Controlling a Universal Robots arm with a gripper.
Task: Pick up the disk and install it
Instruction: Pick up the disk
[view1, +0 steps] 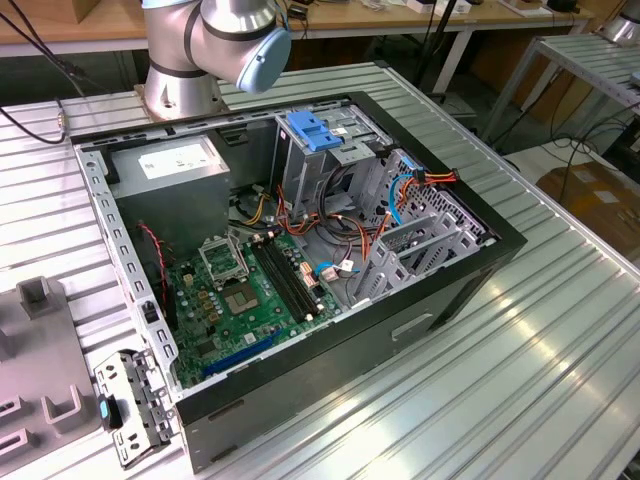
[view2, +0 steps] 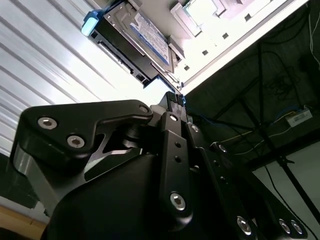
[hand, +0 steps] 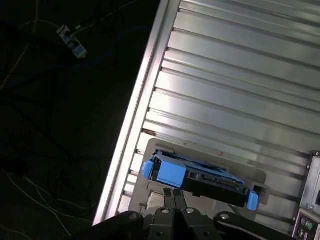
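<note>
Disk (hand: 200, 178) on edge in its grey holder (hand: 210, 152), claw (hand: 173, 196) narrow and empty.
In the first wrist view the disk stands near the desk (hand: 225, 90) edge, just ahead of the claw. I judge it stiff, dense and shock-sensitive, with slick metal faces; the blue plastic frame along its long sides looks the safest hold.

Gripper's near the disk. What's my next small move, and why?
Probably open the fingers first: in the first wrist view they look closed together, just short of the disk standing on edge on its grey plate; advancing might shove it rather than grip it.
</note>
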